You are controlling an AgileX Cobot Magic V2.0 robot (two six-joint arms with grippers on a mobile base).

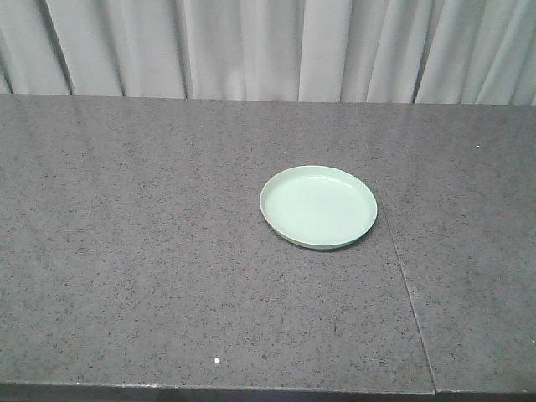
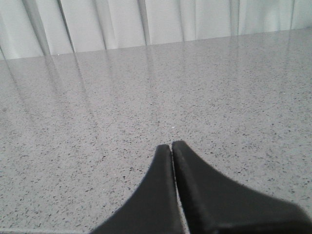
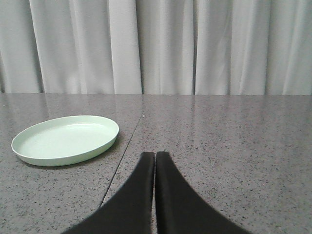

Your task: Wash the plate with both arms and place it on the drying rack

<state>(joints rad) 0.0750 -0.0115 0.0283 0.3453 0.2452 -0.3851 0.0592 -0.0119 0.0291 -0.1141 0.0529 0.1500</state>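
Pressing tip against tip, the two black tapered fingers of the left gripper (image 2: pixel 171 145) are clenched, with only a hairline slit showing between them. They hover low over the grey speckled stone counter (image 2: pixel 97 97), whose polished top throws back pale streaks from the white pleated curtain (image 2: pixel 122 24) hanging behind it. No other object shows in the left wrist view.

The right gripper (image 3: pixel 155 154) stands the same way, its black fingers closed flat against each other and gripping nothing, pointing across the counter toward the curtain. A thin straight seam (image 3: pixel 124 151) between two counter slabs runs just left of its tips and away toward the back.

Beyond that seam, on the left side of the right wrist view, lies the round pale mint-green plate with a low raised rim (image 3: pixel 66 139). It sits flat and upright on the stone, apart from both grippers. From the front it rests near the middle of the counter, just left of the seam, with bare stone all round it.
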